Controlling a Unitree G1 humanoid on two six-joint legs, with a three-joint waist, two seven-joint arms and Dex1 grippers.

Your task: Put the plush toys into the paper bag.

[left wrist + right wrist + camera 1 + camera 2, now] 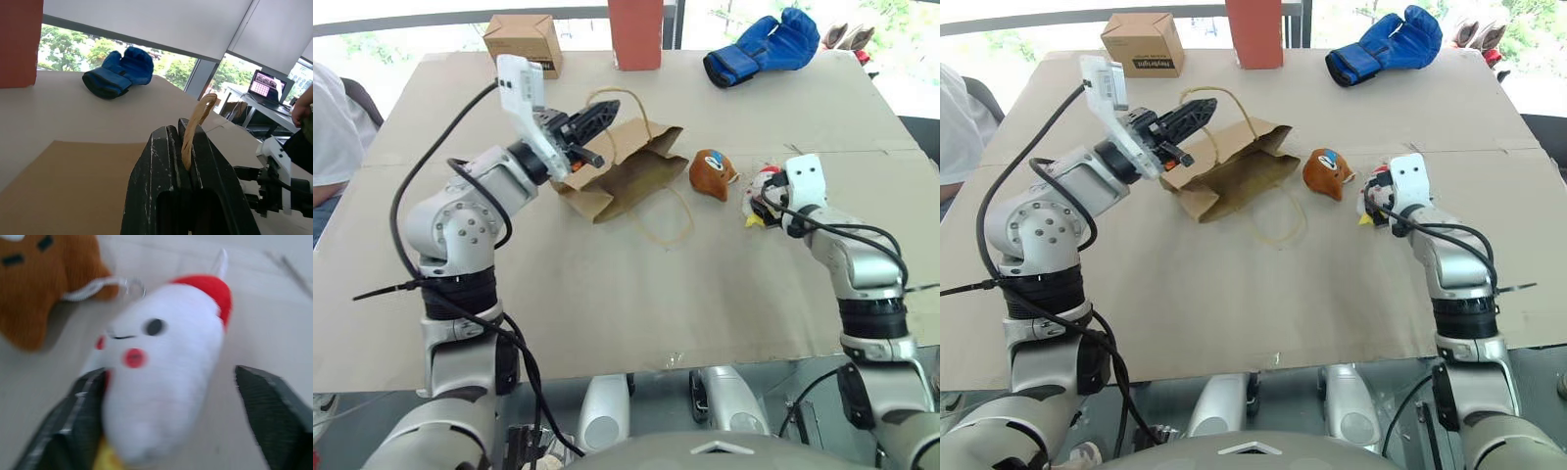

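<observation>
- Left gripper (597, 119) is pinching one loop handle (195, 122) of the paper bag (625, 168), jaws clamped tight on the thin strap, lifting it above the bag's mouth.
- The paper bag is lying on its side on the table (607, 304), mouth gaping open; that leaves room for a toy going in.
- Just right of the bag, the brown plush (712, 174) is resting, untouched.
- Further right of the bag, the right gripper (171, 426) is straddling the white plush (161, 382), jaws spread wide; one finger is touching it, the other is standing apart.
- The risk, I'd say: that soft rounded body squirts sideways if the jaws are closing off-centre, or the thin handle slips or tears.
</observation>
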